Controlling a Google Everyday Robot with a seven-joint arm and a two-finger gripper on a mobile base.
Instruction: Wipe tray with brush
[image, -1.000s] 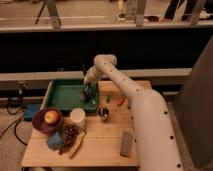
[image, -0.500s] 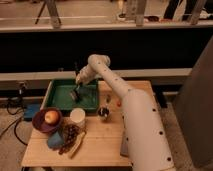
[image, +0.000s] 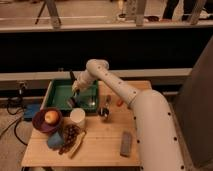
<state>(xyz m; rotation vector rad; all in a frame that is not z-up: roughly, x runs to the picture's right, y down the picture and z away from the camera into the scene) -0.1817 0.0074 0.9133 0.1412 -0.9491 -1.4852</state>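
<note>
Since prev frames the arm has swept L across the tray (image: 59, 95): the pincer (image: 74, 95) was over the tray's R half, now sits approx mid-tray, a bit lower in frame.

Pincer looks closed on the brush (image: 70, 103). A thin black handle end pokes up above it, and the dark head hangs below, down at or v. near the green floor. Can't say for sure the bristles touch.

Tray sits upper L of the counter (image: 100, 145), far edge, flat. No crumbs or dirt visible in it either way, so can't judge how clean it is.

Progress, my read:
- Brush picked up & brought into the tray: done.
- Wiping underway, approx one pass R→L.
- Left: the tray's L strip & near edge, prob more strokes, then lift out.

Other stuff on the counter is apart from the tray: purple bowl (image: 39, 126) w/ an apple lower L, white cup (image: 77, 117) just below the tray, grey block (image: 126, 143) lower R, orange-handled tool (image: 119, 102) to the R.
</note>
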